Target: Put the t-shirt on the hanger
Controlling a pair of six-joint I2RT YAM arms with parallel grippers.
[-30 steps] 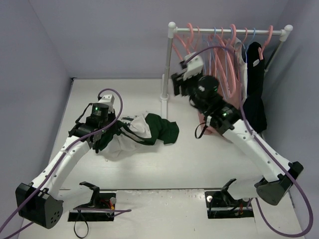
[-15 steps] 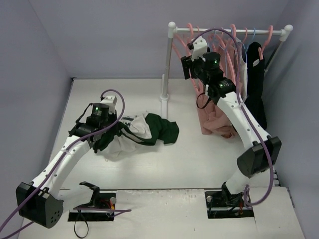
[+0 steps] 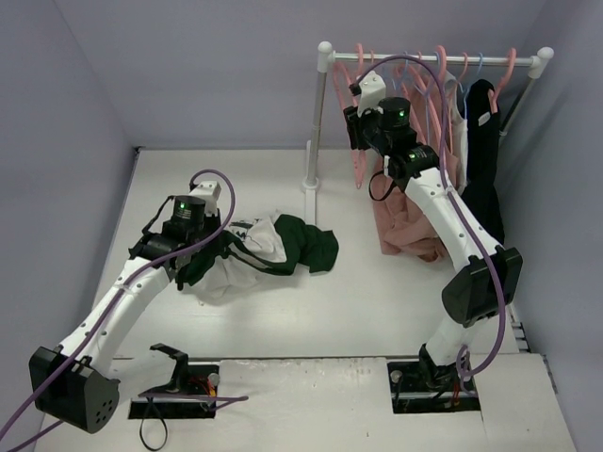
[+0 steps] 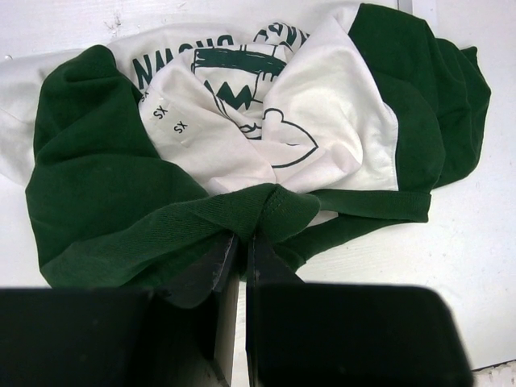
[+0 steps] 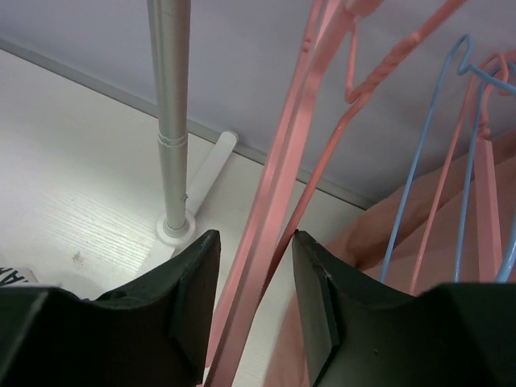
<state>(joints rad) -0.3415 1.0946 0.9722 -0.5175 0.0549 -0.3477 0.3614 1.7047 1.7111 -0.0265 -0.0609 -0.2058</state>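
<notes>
The cream-white t-shirt point(image 3: 273, 247) with dark green sleeves lies bunched on the table left of centre. In the left wrist view its print and green sleeves point(image 4: 105, 193) fill the frame. My left gripper point(image 4: 239, 242) is shut on a fold of its green trim; in the top view it sits at the shirt's left side point(image 3: 219, 247). My right gripper point(image 5: 254, 250) is open, raised at the rack's left end point(image 3: 355, 127). A pink hanger point(image 5: 278, 201) passes between its fingers without being clamped. It hangs from the rail point(image 3: 356, 141).
A white clothes rack point(image 3: 320, 113) stands at the back right with several pink and light-blue hangers point(image 3: 429, 94), a salmon-pink garment point(image 3: 405, 226) and a black garment point(image 3: 482, 179). Its post point(image 5: 171, 121) stands just left of the right gripper. Grey walls close in both sides.
My right arm has swung down and back from above the pink garment to the rack's left end, so its open fingers now straddle a pink hanger. The left arm and t-shirt have not moved.
</notes>
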